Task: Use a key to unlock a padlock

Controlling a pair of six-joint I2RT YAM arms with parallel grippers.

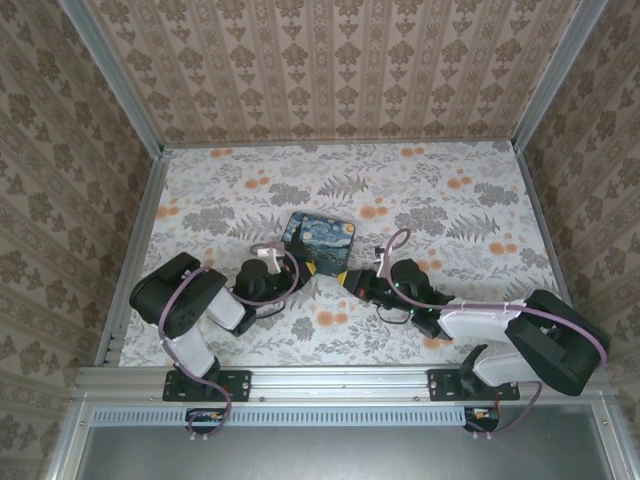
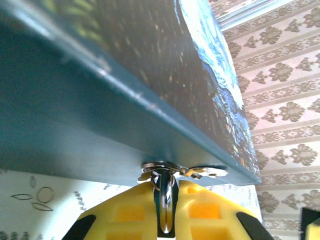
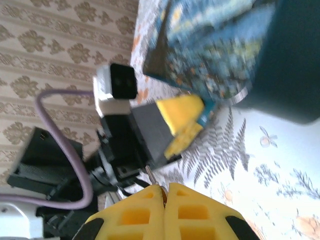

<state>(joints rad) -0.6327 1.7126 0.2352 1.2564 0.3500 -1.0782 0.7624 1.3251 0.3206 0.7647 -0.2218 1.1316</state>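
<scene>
My left gripper (image 2: 165,182) is shut on the padlock (image 2: 166,200). Its shiny shackle runs up between the yellow fingers to a metal latch (image 2: 162,167) on the teal side of the Starry Night box (image 2: 100,125). In the right wrist view, the padlock's blue body (image 3: 209,111) shows at the tips of the left gripper (image 3: 185,120), against the box (image 3: 215,55). My right gripper (image 3: 164,187) is shut on the key (image 3: 149,175), whose thin blade sticks out past the fingertips toward the left arm. From above, the left gripper (image 1: 308,266) and the right gripper (image 1: 349,282) sit close together at the box's near edge.
The box (image 1: 320,240) lies mid-table on the floral tabletop (image 1: 450,210). Patterned walls enclose the table on three sides. A purple cable (image 3: 65,145) and the dark body of the left wrist (image 3: 125,145) lie just ahead of the right gripper.
</scene>
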